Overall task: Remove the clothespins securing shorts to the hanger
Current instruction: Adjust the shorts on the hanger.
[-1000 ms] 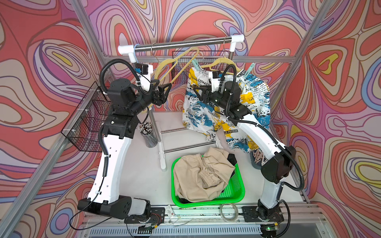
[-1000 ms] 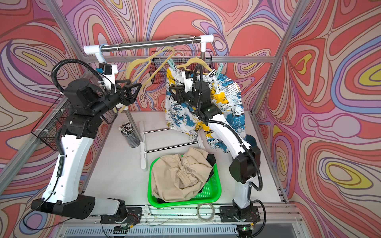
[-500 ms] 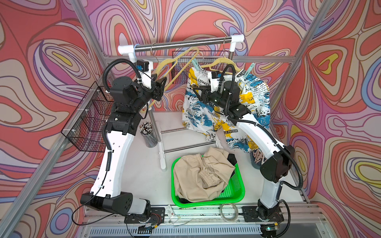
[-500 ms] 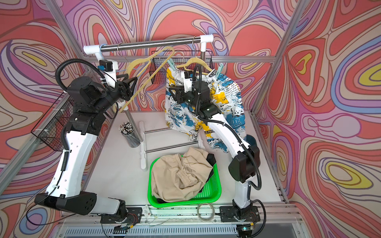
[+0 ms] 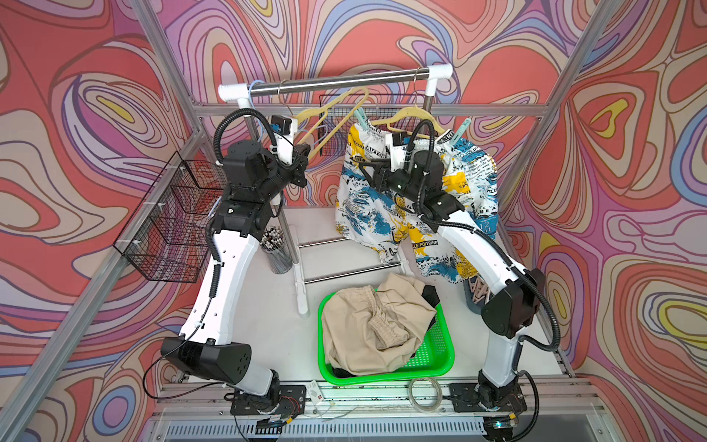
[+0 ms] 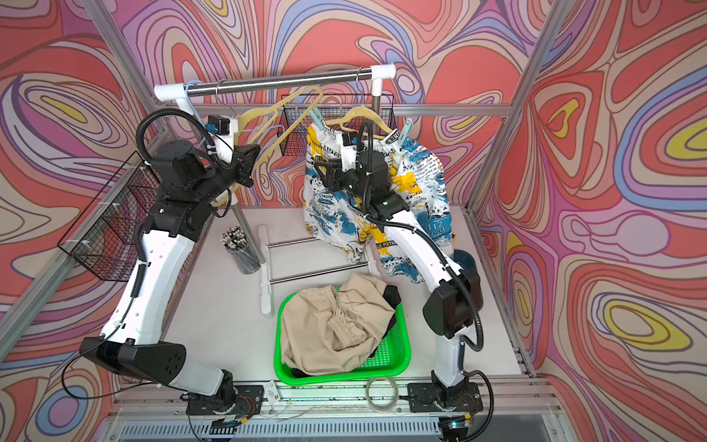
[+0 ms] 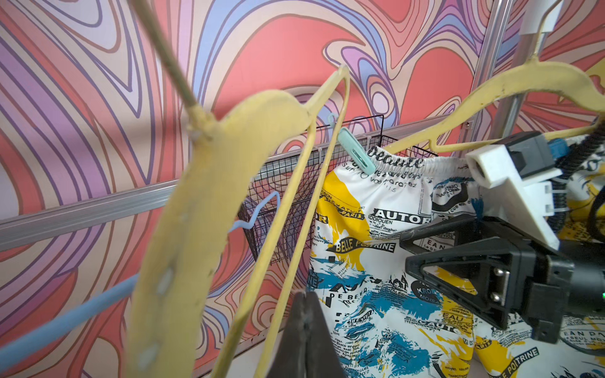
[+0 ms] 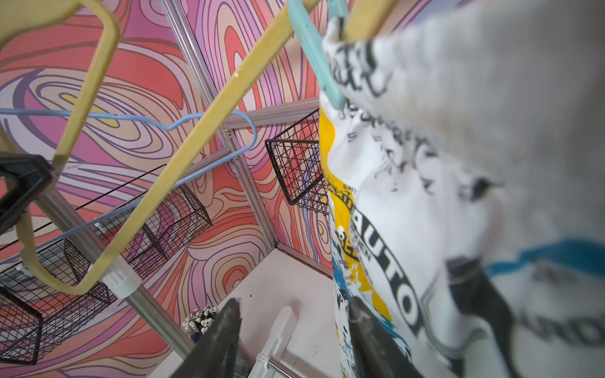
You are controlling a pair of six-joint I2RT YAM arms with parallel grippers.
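White printed shorts [image 5: 382, 214] hang from a yellow hanger [image 5: 405, 114] on the rack. A mint-green clothespin [image 5: 359, 114] [image 7: 357, 152] clips the waistband at its left end, and a second clothespin [image 5: 459, 132] clips the right end. My right gripper [image 5: 369, 172] [image 8: 294, 304] is open in front of the shorts, below the left clothespin, with nothing between its fingers. My left gripper [image 5: 302, 168] [image 7: 306, 294] is shut on nothing, beside an empty yellow hanger [image 7: 209, 209]. Beige shorts [image 5: 371, 325] lie in the green basket [image 5: 440, 363] over black shorts [image 5: 430, 296].
The steel rail [image 5: 336, 82] carries the hangers, including a thin blue wire hanger [image 7: 255, 212]. A wire basket [image 5: 172, 222] hangs on the left wall and another wire basket [image 5: 336, 130] behind the rail. A cup of pens [image 5: 275, 248] stands by the rack post.
My left gripper's jaws have closed from open, and its wrist has moved sideways by the empty hanger. The right arm has barely moved.
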